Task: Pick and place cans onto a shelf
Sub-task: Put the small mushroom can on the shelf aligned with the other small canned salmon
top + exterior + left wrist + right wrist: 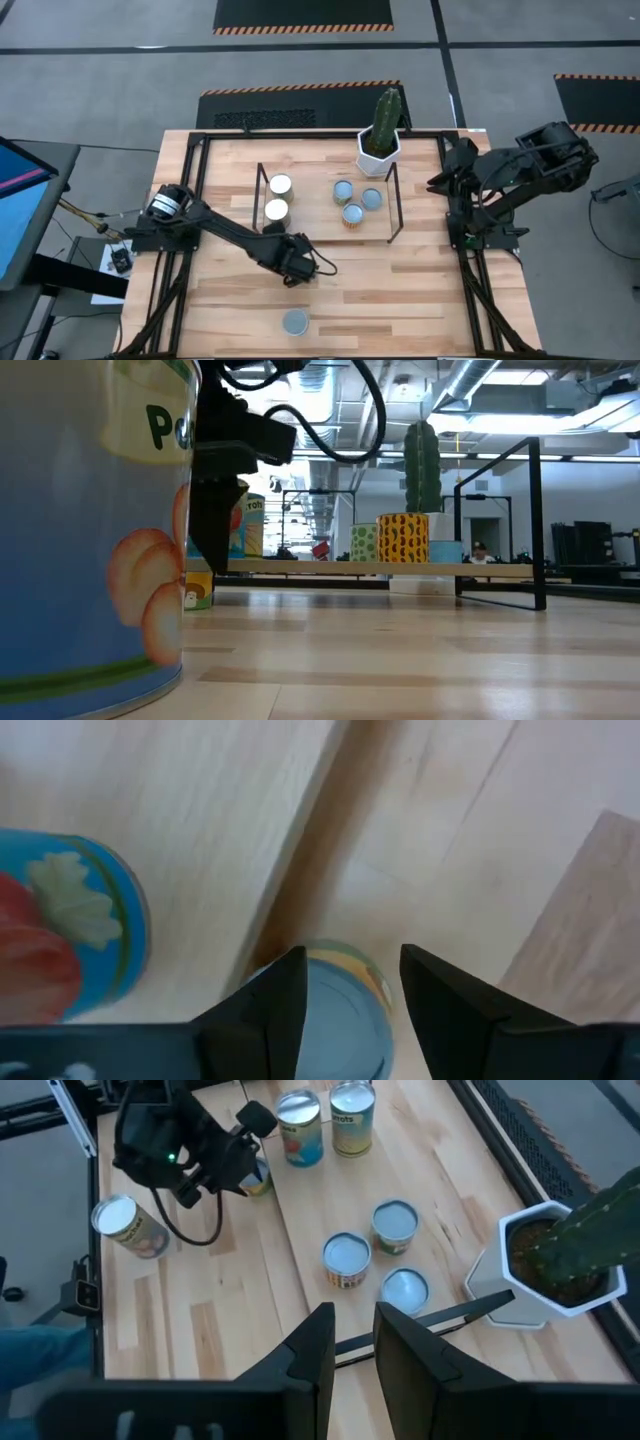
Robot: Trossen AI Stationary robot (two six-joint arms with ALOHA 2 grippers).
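Left end effector [292,262] seemingly open; right arm folded.

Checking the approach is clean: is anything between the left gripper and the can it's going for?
Nothing visible. The left gripper hangs right over the can, whose top shows between its open fingers. The neighbouring can stands off to one side. The right gripper waits at the table's right edge.

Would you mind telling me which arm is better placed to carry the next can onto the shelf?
Left. The left gripper already straddles a can beside the shelf, open. The right gripper waits by the table's right edge.
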